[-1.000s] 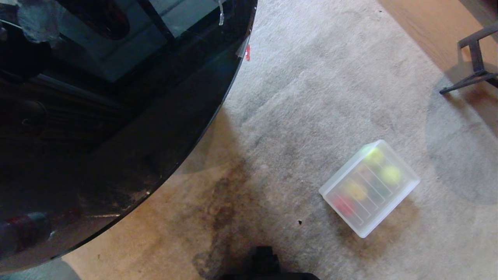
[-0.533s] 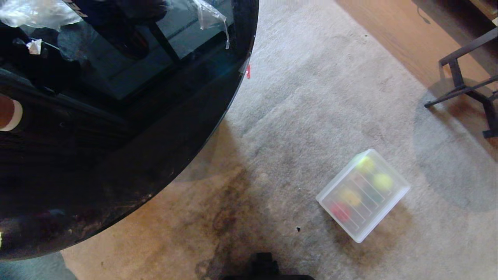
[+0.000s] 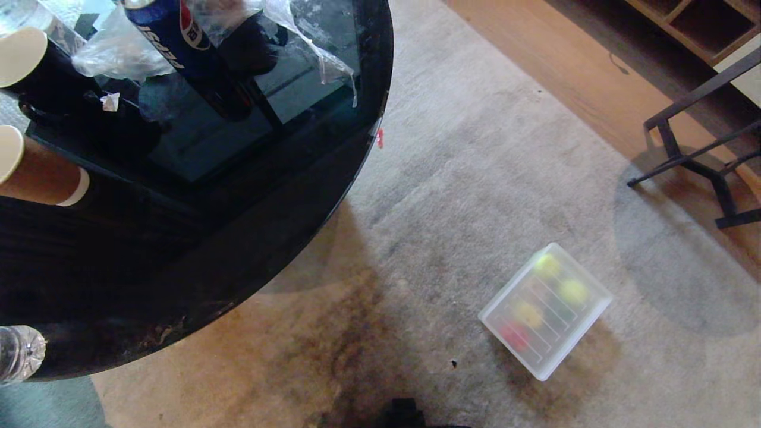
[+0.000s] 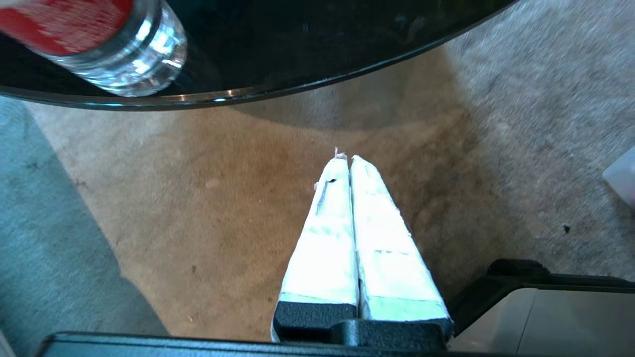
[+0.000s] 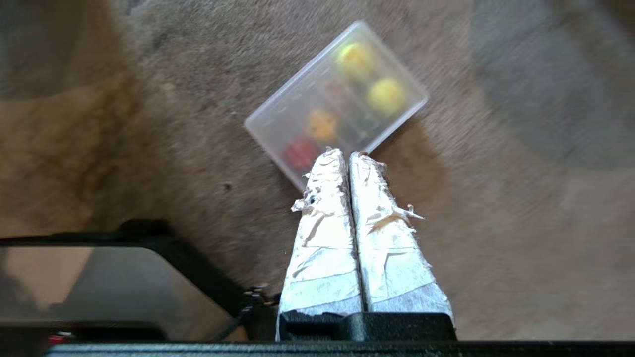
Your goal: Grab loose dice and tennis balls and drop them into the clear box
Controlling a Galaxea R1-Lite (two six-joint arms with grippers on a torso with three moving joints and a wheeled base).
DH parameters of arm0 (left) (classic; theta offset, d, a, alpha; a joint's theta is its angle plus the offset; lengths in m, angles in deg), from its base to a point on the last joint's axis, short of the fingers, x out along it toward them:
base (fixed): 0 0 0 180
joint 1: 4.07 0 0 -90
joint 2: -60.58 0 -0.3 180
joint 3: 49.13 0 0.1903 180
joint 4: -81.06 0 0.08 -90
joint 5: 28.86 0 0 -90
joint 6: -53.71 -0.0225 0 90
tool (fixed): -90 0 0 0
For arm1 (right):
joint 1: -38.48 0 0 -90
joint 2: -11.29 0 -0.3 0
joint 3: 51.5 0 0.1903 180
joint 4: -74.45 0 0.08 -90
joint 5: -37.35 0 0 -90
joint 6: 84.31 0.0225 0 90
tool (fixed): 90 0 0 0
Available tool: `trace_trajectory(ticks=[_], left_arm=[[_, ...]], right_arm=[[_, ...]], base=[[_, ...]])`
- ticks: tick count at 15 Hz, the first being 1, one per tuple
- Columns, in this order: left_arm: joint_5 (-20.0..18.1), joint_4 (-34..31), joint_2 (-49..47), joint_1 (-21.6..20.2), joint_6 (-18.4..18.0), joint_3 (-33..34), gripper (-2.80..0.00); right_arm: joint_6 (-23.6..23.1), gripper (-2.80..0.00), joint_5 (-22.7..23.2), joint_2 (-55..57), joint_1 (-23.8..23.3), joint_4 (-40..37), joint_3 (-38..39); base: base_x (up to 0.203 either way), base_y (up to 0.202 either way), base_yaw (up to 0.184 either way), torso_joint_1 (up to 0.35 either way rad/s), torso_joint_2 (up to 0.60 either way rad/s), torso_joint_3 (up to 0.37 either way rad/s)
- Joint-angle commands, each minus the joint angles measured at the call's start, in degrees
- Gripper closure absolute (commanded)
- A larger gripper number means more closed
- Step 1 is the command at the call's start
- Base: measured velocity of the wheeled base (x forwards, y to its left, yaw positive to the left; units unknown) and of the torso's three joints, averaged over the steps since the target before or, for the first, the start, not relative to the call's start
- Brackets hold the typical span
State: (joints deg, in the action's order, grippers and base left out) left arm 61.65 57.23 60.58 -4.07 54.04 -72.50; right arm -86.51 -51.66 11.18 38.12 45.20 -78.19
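Seen from above: clear box [image 3: 545, 310] lying on beige carpet [image 3: 475, 178] at near right, ribbed lid on. Blurred through the plastic, two tennis balls [image 3: 573, 290] at its far end, yellow die [image 3: 528, 314] and red die [image 3: 514, 336] nearer. Round black glass table [image 3: 196, 238] filling the left, with paper cups [image 3: 35, 175], blue can [image 3: 172, 32] and crumpled plastic wrap [image 3: 119, 50]. Dark chair legs [image 3: 695, 154] at far right.
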Motion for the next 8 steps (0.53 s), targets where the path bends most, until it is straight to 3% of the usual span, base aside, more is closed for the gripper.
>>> trace_trajectory(ticks=[1,8], left_arm=[[0.02,0.02,0.00,0.00,0.02,0.00,0.00],[0.02,0.02,0.00,0.00,0.02,0.00,0.00]], right_arm=[[-3.45,0.00,-0.20,0.05,0.00,0.00,1.38],[-2.91,0.00,-0.11,0.11,0.00,-0.18,1.22]], base=[[0.000,0.000,0.000,0.003,0.00,0.203],[0.000,0.000,0.000,0.001,0.00,0.200]])
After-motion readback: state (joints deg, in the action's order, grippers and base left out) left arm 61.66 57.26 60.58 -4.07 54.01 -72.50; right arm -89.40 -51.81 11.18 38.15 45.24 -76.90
